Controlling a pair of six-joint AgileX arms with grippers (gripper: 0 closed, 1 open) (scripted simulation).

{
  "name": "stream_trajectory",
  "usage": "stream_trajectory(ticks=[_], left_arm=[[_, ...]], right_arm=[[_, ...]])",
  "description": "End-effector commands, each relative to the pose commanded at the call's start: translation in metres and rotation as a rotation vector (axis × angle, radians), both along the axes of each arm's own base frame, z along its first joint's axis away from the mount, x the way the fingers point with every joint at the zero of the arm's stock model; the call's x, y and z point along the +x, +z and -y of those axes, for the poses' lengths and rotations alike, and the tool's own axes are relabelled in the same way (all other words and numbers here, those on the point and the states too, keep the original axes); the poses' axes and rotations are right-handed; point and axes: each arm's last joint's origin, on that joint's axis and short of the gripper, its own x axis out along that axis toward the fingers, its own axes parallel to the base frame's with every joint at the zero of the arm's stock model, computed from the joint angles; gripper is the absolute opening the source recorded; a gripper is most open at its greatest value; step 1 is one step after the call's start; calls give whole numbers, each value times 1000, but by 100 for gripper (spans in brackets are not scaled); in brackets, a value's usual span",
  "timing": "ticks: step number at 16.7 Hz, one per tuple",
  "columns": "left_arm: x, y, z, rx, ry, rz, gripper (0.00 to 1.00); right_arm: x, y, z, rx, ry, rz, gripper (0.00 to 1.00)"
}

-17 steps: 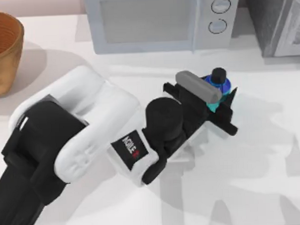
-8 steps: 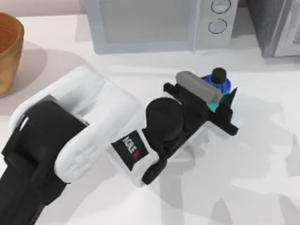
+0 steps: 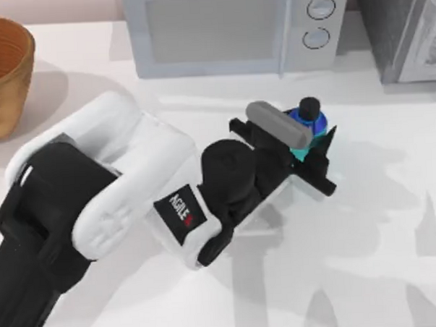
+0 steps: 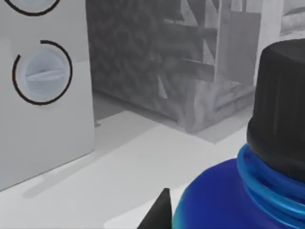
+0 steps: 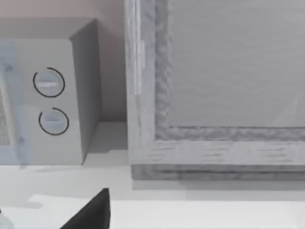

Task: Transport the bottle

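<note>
In front of the microwave, near the middle of the white surface, the left tool is pinching the bottle, turquoise body between its fingers, black cap upward. The left wrist view shows the blue shoulder and cap close up. A wooden bowl stands at the far left. Whether the right tool is spread or pressed together cannot be told

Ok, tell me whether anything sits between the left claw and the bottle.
Nothing visible does. In the top view the left claw is already around the bottle, fingers on either side of its turquoise body, in front of the microwave.
</note>
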Motion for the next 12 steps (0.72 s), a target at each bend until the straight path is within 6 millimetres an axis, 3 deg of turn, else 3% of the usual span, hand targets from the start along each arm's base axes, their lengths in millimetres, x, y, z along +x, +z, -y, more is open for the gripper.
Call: stream_trajectory(ticks=[3, 7, 10, 12], left_arm=[[17, 1, -52, 3, 2, -1, 0], [27, 9, -160, 7, 9, -6, 0], [11, 18, -248, 7, 26, -8, 0], [-9, 24, -290, 6, 27, -10, 0]], right_arm=[[0, 0, 0, 0, 0, 0, 100], [0, 0, 0, 0, 0, 0, 100], [0, 0, 0, 0, 0, 0, 100], [0, 0, 0, 0, 0, 0, 100]])
